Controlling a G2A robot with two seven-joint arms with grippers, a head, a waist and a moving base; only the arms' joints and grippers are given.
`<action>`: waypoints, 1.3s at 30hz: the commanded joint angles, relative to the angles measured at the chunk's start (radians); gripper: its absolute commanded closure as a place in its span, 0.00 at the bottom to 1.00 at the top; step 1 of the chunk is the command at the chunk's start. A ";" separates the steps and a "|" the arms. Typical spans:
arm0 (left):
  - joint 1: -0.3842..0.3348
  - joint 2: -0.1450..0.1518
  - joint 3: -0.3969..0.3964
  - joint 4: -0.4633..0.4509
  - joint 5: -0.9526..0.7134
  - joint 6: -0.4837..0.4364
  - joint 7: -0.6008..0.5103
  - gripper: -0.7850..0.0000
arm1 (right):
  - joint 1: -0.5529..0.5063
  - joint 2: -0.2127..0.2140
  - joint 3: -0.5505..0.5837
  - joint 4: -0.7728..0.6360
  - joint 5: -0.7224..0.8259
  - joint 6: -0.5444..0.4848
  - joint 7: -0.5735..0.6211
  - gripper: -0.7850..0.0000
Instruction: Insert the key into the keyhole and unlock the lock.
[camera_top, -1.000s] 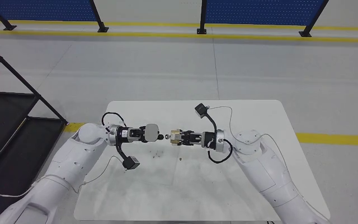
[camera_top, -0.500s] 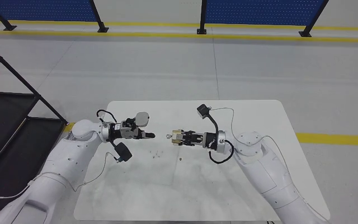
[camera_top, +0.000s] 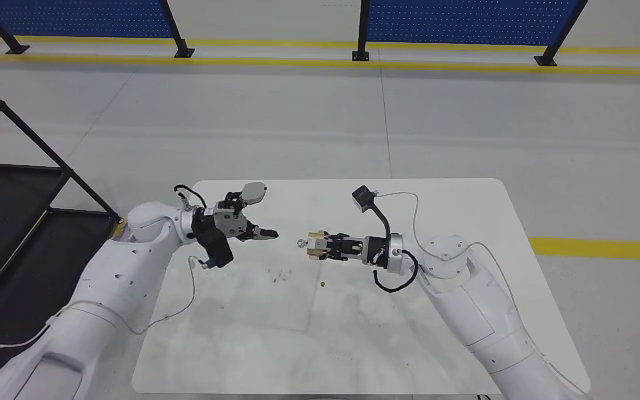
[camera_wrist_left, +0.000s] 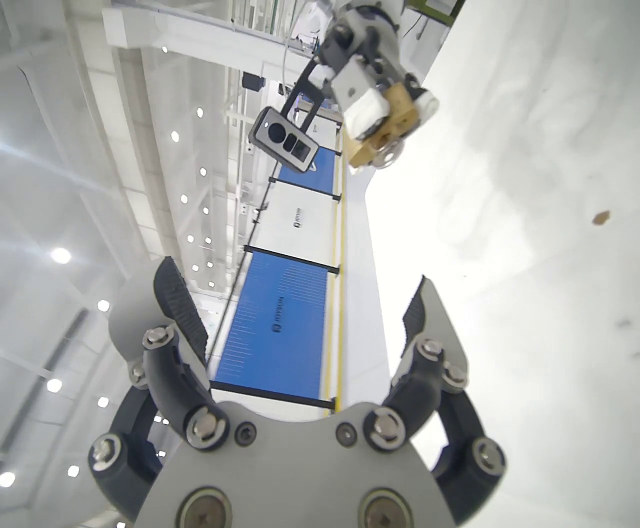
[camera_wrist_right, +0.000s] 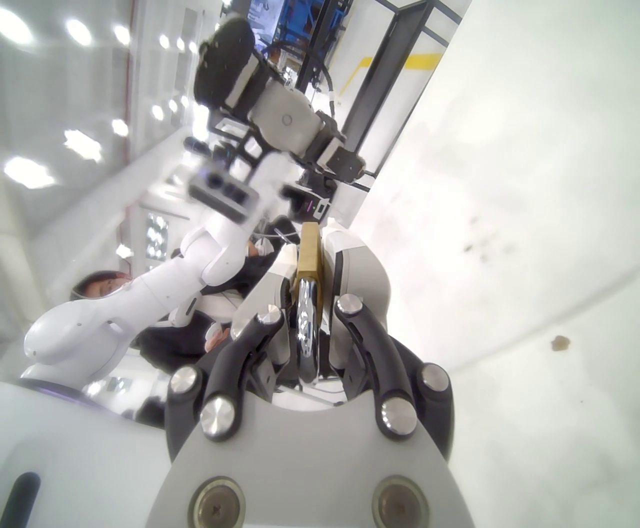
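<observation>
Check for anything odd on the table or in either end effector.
Small brown crumb and dark smudges lie on the white table. Right end effector grips the brass padlock with what looks like a key in it; left end effector is open, empty.

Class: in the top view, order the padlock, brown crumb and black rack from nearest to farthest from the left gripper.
1. padlock, held facing the left gripper.
2. brown crumb, on the table nearer the robot.
3. black rack, off the table's left side.
</observation>
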 joint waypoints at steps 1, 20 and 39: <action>-0.004 0.003 -0.002 -0.016 -0.027 -0.170 -0.081 0.00 | 0.000 0.000 0.000 0.000 0.000 0.000 0.000 1.00; -0.037 -0.016 0.047 0.009 -0.426 -0.755 -0.436 0.00 | 0.000 0.000 0.000 0.000 0.000 0.000 0.000 1.00; -0.067 0.016 0.274 0.031 -0.921 -0.763 -0.575 0.00 | 0.000 0.000 0.000 0.000 0.000 0.000 0.000 1.00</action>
